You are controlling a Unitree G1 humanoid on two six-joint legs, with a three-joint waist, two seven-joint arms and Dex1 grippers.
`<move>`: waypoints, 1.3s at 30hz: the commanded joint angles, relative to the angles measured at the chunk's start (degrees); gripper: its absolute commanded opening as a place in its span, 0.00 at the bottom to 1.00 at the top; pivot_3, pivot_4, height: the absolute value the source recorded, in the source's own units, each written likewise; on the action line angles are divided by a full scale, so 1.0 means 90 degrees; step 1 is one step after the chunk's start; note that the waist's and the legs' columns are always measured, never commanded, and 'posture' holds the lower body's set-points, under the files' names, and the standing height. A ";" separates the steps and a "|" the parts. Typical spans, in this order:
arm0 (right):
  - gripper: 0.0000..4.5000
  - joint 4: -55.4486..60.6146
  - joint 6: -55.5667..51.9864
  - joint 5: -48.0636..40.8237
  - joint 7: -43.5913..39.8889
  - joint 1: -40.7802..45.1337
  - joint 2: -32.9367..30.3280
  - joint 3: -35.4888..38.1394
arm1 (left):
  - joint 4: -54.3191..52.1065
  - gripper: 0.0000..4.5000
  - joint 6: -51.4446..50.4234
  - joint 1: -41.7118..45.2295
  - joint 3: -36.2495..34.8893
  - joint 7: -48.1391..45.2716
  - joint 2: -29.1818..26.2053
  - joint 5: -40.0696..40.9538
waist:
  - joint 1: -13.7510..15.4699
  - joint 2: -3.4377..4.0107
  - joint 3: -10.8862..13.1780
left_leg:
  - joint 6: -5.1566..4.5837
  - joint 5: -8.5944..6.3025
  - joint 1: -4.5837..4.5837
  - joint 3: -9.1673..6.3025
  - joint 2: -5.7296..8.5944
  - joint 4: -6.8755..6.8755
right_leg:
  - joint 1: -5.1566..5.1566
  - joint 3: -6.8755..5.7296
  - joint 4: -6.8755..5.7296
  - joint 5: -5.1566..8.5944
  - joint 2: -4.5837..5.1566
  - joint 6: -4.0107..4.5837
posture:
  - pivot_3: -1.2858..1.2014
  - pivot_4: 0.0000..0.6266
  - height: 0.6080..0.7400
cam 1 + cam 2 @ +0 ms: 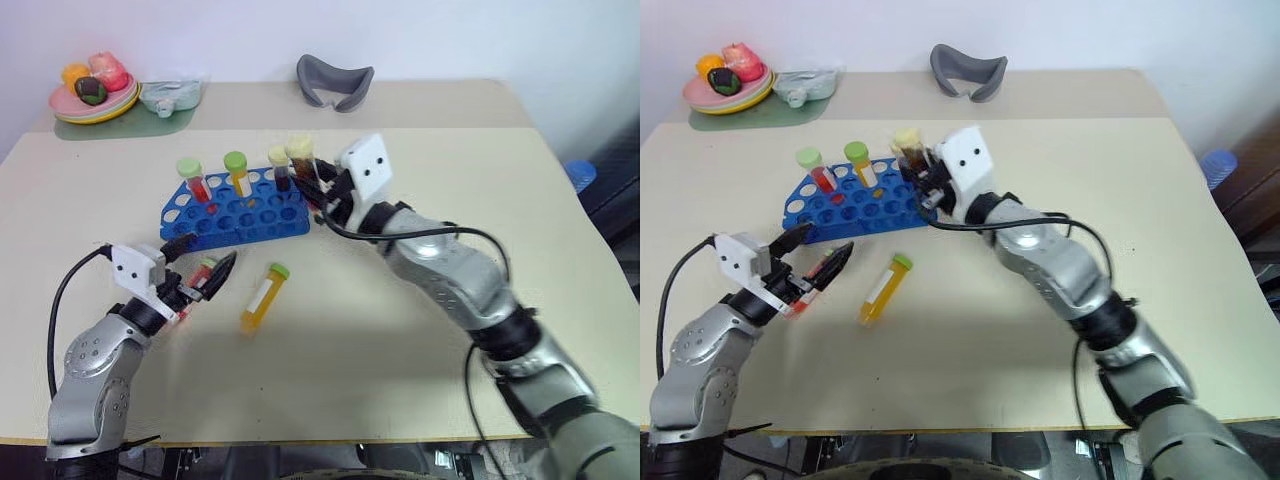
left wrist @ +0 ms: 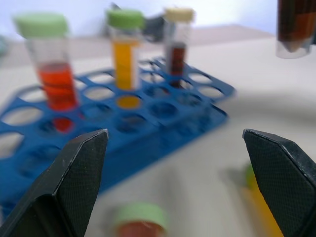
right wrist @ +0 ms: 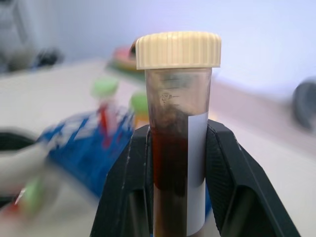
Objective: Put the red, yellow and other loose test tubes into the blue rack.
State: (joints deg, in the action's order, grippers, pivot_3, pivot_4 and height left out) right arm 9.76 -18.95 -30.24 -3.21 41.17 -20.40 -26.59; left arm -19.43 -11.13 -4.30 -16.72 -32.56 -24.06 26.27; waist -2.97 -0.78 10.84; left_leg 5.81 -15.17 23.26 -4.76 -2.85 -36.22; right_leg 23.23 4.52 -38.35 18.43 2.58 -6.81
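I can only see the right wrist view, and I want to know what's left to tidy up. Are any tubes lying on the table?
Observer: Yes. Besides the brown tube in your right claw, a loose yellow tube lies on the table in front of the blue rack.
Operator: Any more?
Observer: A loose red tube lies between the open fingers of the left claw, not gripped.
Operator: How many stand in the rack?
Observer: Three: a standing red tube, a standing yellow tube and a standing brown tube.
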 commanded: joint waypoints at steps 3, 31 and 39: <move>0.18 -0.1410 0.1624 0.1389 -0.0355 0.0033 0.1256 0.0153 | 0.0139 1.00 0.0554 0.0132 -0.0079 0.0139 0.0129 -0.0189 | 0.0006 -0.0002 -0.0002 | 0.0004 0.0002 0.0002 0.0001 0.0001 0.0000 | 0.0000 0.0000 0.0003 0.0000 0.0004 0.0000 | 0.52 0.24 1.00; 0.18 -0.4545 0.3731 0.2855 -0.1370 0.0032 0.3129 0.1350 | -0.0653 1.00 0.0271 -0.0256 0.0211 0.0213 0.0264 0.0229 | -0.0127 0.0001 -0.0001 | 0.0023 0.0013 -0.0025 0.0003 0.0002 0.0000 | -0.0003 0.0007 -0.0046 0.0000 0.0002 0.0000 | 0.52 0.24 1.00; 0.18 -0.4821 0.3796 0.2966 -0.1352 0.0137 0.3231 0.1545 | -0.0721 1.00 0.0174 -0.0277 0.0229 0.0218 0.0237 0.0280 | -0.0127 0.0001 -0.0001 | 0.0024 0.0013 -0.0026 0.0004 0.0001 0.0000 | -0.0003 0.0008 -0.0046 0.0000 0.0002 0.0001 | 0.52 0.24 1.00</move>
State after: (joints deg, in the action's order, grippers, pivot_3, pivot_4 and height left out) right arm -33.92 13.40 -3.96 -15.63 41.01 7.19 -13.51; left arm -23.68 -9.73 -6.62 -14.32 -30.43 -21.34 28.05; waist -4.11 -0.78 10.84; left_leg 6.02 -15.05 23.02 -4.73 -2.84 -36.22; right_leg 23.20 4.59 -38.77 18.44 2.60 -6.81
